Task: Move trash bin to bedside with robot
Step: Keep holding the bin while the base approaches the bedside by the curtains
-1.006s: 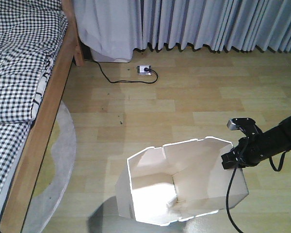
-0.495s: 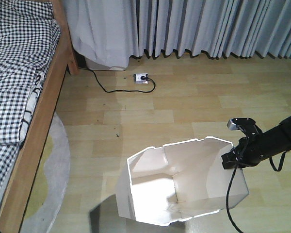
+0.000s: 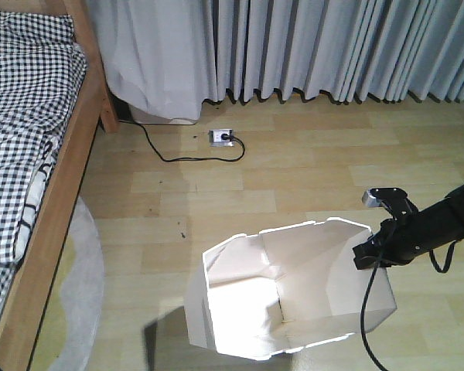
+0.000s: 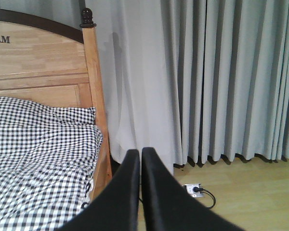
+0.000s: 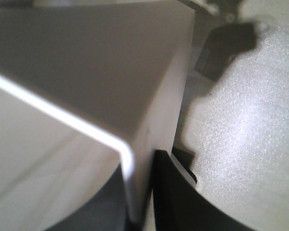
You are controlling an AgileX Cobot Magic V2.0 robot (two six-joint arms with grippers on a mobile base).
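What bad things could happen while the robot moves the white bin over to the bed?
1. The right gripper pinches only the thin rim of the trash bin, so the bin might slip out or its wall might bend.
2. A black cable and power strip lie on the floor near the bed; the bin could catch on them.
3. The grey rug edge beside the bed could also snag it.
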